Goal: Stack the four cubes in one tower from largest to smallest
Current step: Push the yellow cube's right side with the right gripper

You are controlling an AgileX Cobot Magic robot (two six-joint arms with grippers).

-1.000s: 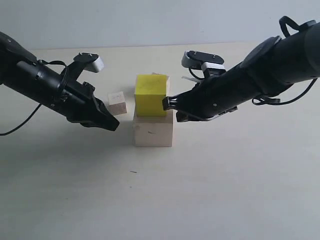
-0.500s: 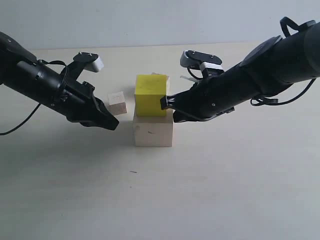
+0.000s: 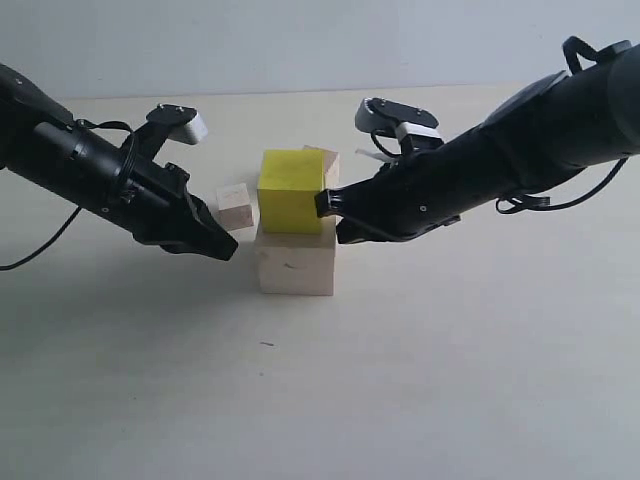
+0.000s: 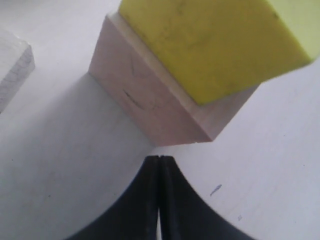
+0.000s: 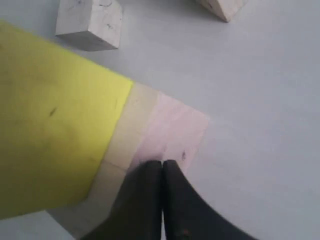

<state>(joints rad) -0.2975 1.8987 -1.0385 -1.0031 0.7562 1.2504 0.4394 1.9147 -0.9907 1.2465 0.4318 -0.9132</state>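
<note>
Bright yellow cube point(image 3: 290, 192) on large pale bare-wood cube point(image 3: 294, 264), right hand point(image 3: 326, 205) closed, empty, at yellow cube's side, left hand point(image 3: 226, 248) closed, empty, nearby.

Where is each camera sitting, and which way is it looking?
Exterior view: off the arms, looking across and slightly down at the table. It shows the yellow cube on the large wood cube, the left arm and right arm, and the left gripper and right gripper.
Left wrist view: on the left arm's wrist, looking down past its shut gripper at the stacked pair.
Right wrist view: on the right arm's wrist, looking down past its shut gripper at the pair and two small wood cubes.
Shared: all three show the yellow cube on the large one.
</note>
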